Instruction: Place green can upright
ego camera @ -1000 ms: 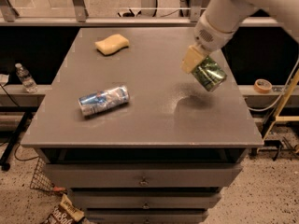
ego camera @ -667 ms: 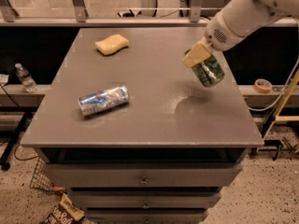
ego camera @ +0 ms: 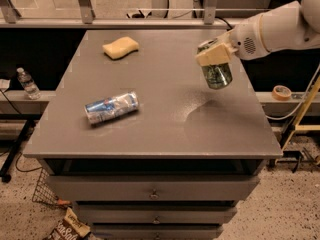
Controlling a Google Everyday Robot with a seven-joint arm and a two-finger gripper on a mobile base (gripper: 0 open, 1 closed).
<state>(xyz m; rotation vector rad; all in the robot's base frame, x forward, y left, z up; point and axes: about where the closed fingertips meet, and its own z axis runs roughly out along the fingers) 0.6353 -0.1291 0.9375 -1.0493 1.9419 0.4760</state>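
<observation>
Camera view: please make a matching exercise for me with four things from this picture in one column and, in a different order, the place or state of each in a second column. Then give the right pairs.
Column one
1. green can
2. blue-and-silver can
3. yellow sponge
4. gripper

Column two
A. lies on its side on the front left part of the table
B. rests flat on the far left part of the table
C. hangs in the air over the right side of the table, tilted
D. at the right, above the table, closed on the top of a can

Pairs: 1-C, 2-A, 3-B, 4-D
</observation>
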